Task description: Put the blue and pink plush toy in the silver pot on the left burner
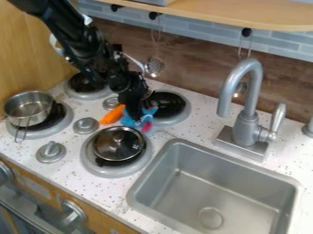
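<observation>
Where the camera view shows the gripper [138, 117], it hangs down at the end of the black arm [92, 50], over the strip of surface [160, 137] between the burners, right at a blue toy [128, 121]. Blue shows on both sides of the gripper's tip, with a small pink part [147, 127] just below it, so toy and gripper overlap with no visible gap between them. I cannot tell whether the gripper is pinching the toy or only resting against it, nor whether it is spread or pressed together.

The toy's wider blue part lies toward the left of the view from the tip, and a smaller bit pokes out toward the upper right; the folds hide any clear long axis. An orange piece [112, 115] sits just beside the blue on the left, its long axis slanting from upper right to lower left, so it points away from the gripper.

Close below the toy is the pan [119, 143], on the front burner [92, 167]. The back burner [183, 113] is just to the right, while the sink [211, 180] lies farther off, toward the lower right. The metal pot [27, 108] is well apart, near the left edge.
</observation>
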`<state>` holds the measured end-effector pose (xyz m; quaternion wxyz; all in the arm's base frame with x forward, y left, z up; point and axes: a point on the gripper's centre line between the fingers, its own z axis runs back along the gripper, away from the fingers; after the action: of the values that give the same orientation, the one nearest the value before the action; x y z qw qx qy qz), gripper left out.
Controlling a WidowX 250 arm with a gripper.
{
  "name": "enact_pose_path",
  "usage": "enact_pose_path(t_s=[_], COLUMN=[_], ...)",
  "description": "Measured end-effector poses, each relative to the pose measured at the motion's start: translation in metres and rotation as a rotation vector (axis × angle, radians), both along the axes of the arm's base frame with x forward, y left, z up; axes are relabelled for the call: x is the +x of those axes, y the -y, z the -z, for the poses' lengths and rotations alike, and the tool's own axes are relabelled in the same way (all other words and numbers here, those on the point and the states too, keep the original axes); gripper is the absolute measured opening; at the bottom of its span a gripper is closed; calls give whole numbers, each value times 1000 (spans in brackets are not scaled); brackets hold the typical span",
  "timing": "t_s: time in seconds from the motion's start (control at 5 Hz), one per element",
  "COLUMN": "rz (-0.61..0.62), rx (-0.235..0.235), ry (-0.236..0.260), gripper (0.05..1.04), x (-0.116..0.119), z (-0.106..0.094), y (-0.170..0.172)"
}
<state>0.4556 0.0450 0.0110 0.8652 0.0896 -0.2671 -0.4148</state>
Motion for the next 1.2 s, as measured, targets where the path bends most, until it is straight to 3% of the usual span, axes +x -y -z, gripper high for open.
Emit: enact_pose_path(t_s=[0.2,0.4,0.6,0.8,1.0,1.2], rz=[23,63,110,176,145,62], rx=[21,131,281,385,435,482], ry=[-25,-53,-44,-20,7,-13], gripper=[220,220,220,220,220,220], x=[-9,-21,-27,-35,-55,-76], z=[7,3,-18,-42,-65,-78], y=[3,1,-8,-12,-22,-46])
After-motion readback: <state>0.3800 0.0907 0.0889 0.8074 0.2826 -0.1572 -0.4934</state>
